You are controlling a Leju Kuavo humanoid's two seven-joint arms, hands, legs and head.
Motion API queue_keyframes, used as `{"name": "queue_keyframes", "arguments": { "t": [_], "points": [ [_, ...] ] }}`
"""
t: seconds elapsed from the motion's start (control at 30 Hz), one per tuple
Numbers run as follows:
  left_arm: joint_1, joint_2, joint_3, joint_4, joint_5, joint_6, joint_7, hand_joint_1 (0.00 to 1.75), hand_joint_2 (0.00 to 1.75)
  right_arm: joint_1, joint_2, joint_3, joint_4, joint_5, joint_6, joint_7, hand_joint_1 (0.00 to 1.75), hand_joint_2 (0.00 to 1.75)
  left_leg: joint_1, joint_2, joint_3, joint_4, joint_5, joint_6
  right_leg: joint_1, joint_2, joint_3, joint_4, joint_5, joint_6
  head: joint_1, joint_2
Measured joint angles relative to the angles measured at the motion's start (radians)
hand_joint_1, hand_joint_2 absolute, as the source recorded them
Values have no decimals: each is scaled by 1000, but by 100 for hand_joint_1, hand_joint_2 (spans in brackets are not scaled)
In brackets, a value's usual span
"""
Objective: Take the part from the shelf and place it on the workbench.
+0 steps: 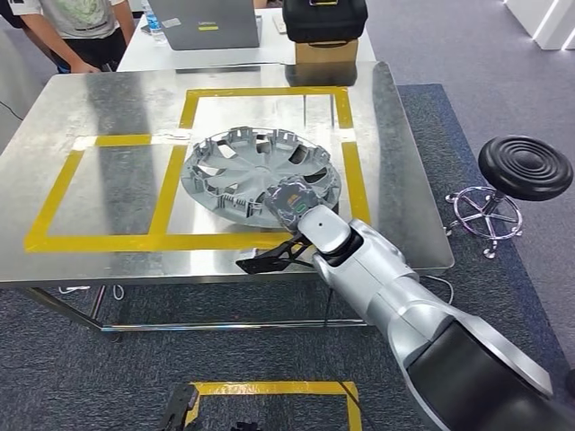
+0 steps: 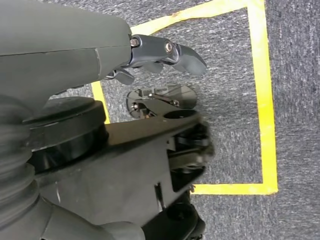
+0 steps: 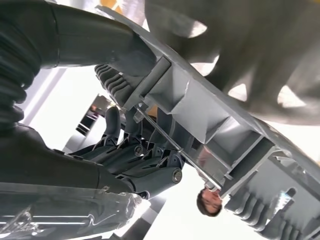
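The part is a grey plastic wheel cover [image 1: 251, 166] held just above the steel workbench [image 1: 101, 117], over the right-hand square of yellow tape [image 1: 352, 171]. My right hand [image 1: 293, 205] reaches in from the near edge and grips the cover's near rim. In the right wrist view the thick thumb lies on one side of the ribbed rim [image 3: 211, 115] and the dark fingers [image 3: 151, 165] curl against the other side. My left hand [image 2: 162, 52] hangs over the carpet and holds nothing, its dark fingers stretched out.
A person [image 1: 75, 27] stands at the far left behind the bench. A white table [image 1: 203, 56] beyond carries a laptop [image 1: 203, 22] and a black case [image 1: 325, 18]. A black stool [image 1: 526, 166] stands to the right. Yellow floor tape [image 2: 264, 100] marks the carpet.
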Motion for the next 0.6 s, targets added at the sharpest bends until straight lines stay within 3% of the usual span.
{"name": "queue_keyframes", "arguments": {
  "t": [0.03, 0.1, 0.13, 0.2, 0.3, 0.33, 0.4, 0.47, 0.5, 0.53, 0.6],
  "points": [
    [0, 0, 0, 0, 0, 0, 1, 0, 175, 0, 4, 1, 0, 1, 0, -11, 175, 175, 1, 0, 17, -35, 29, 0, -1, 1, 0, 0, 0, 1, 0, 0],
    [0, 0, 0, 0, 0, 0, 2, 0, 175, 1, 13, 4, 0, 3, 1, -31, 175, 175, 2, 3, 78, -156, 93, -1, 0, 4, 0, 4, -1, 6, -1, 0],
    [-1, 0, 0, 0, 0, -1, 2, 0, 175, 1, 17, 5, 0, 4, 4, -36, 175, 175, 3, 3, 102, -207, 108, 1, 3, 6, -3, 6, -2, 10, -3, 0],
    [-2, -2, 0, 0, 0, -4, 2, 0, 175, 5, 21, 7, 0, 5, 10, -38, 175, 175, 2, 2, 119, -249, 108, 11, 7, 6, -7, 7, 0, 21, -2, 0],
    [1, -3, 0, 0, 0, -7, 2, 0, 175, 13, 23, 11, 0, 6, 23, -32, 175, 175, 4, -2, 119, -254, 109, 33, 5, 2, -12, 15, -10, 34, 2, 0],
    [1, -3, 0, 0, 0, -8, 2, 0, 175, 13, 23, 11, 0, 6, 33, -28, 175, 175, 6, -2, 120, -255, 110, 38, 5, 1, -25, 44, -28, 39, 5, 0],
    [1, -3, 0, 0, 1, -13, 4, 0, 175, 13, 23, 12, 2, 7, 60, -13, 175, 175, 6, -2, 120, -255, 110, 46, 5, -2, -79, 161, -87, 45, 10, 0],
    [3, -2, 1, 0, 2, -19, 8, 0, 175, 16, 22, 13, 5, 11, 88, 8, 87, 87, 5, -2, 120, -255, 109, 48, 5, -2, -131, 272, -126, 47, 10, 0],
    [4, -2, 1, 0, 2, -23, 11, 0, 175, 17, 22, 13, 6, 13, 99, 20, 44, 44, 4, -2, 121, -255, 109, 48, 5, -2, -137, 282, -120, 45, 11, 0],
    [5, -1, 0, 0, 0, -27, 15, 0, 175, 16, 21, 14, 7, 16, 109, 33, 0, 0, 4, -3, 122, -255, 109, 48, 5, -2, -122, 252, -97, 42, 11, 0],
    [4, -1, -2, 0, -9, -36, 23, 0, 175, 9, 21, 14, 8, 18, 123, 56, 0, 0, 2, -4, 125, -255, 108, 46, 7, -2, -52, 116, -35, 35, 11, 0]
  ]
}}
